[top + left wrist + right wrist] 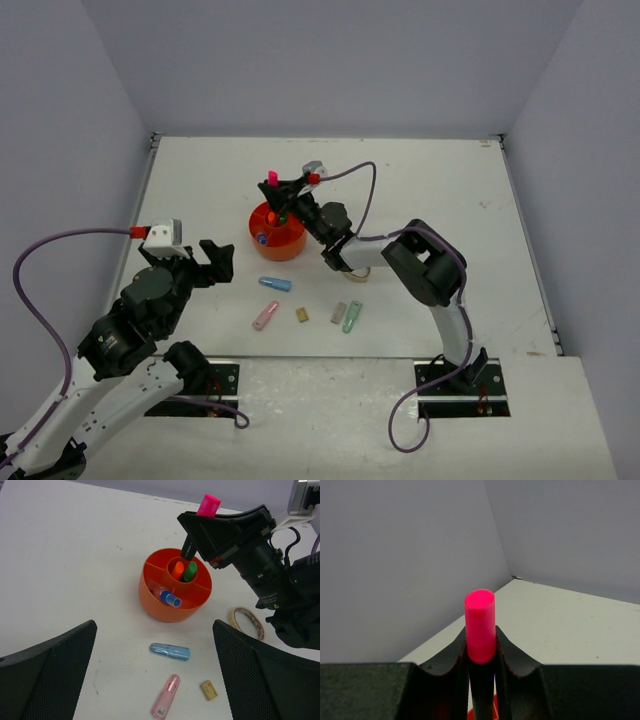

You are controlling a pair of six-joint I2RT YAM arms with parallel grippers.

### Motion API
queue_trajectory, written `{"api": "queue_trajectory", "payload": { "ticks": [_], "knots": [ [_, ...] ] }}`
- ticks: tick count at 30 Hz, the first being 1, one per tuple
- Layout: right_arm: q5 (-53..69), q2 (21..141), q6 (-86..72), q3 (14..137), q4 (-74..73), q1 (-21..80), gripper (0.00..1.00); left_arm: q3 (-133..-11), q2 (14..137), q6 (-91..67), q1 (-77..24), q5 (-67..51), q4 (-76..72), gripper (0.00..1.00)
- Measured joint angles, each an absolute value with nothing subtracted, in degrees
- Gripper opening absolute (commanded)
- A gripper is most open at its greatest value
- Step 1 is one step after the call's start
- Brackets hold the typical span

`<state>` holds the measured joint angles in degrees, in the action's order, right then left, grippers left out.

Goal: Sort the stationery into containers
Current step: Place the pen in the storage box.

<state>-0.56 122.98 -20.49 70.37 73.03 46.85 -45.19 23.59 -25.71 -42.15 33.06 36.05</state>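
Your right gripper [277, 193] sits right above the orange organiser [292, 243], pinched onto a black highlighter with a pink end [271, 178]. It stands roughly upright, pink end up, lower tip over the central well. Inside the organiser you can make out bits of orange, green and blue. Your left gripper [220, 262] hangs spread wide just left of the organiser, nothing in it. On the white worktop [420, 180], nearer the arm bases, there's a blue capsule piece [275, 284]. Closer still is a loose row: pink capsule [264, 316], tan block [302, 315], grey block [338, 313], and green capsule [352, 317] just beside it. A beige tape ring [358, 279] peeks out from under the right arm.
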Motion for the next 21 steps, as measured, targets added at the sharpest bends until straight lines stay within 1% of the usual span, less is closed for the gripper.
{"api": "queue_trajectory", "payload": {
  "ticks": [6,13,15,16,21],
  "knots": [
    [-0.5,123.0,-22.1,70.4,73.1,46.0,0.19,-45.2,23.5,-25.7,-42.2,33.0,36.1,1.0],
    [0.8,123.0,-22.2,70.4,73.1,45.8,0.21,-45.2,23.2,-25.7,-42.2,33.0,36.0,1.0],
    [1.0,123.0,-22.2,70.4,73.1,45.8,0.25,-45.2,23.2,-25.7,-42.2,33.0,36.0,1.0],
    [1.0,123.0,-22.2,70.4,73.1,45.8,0.26,-45.2,23.1,-25.7,-42.2,33.0,36.0,1.0],
    [1.0,123.0,-22.3,70.4,73.2,45.8,0.27,-45.2,22.9,-25.7,-42.2,33.0,35.9,1.0]
  ]
}}
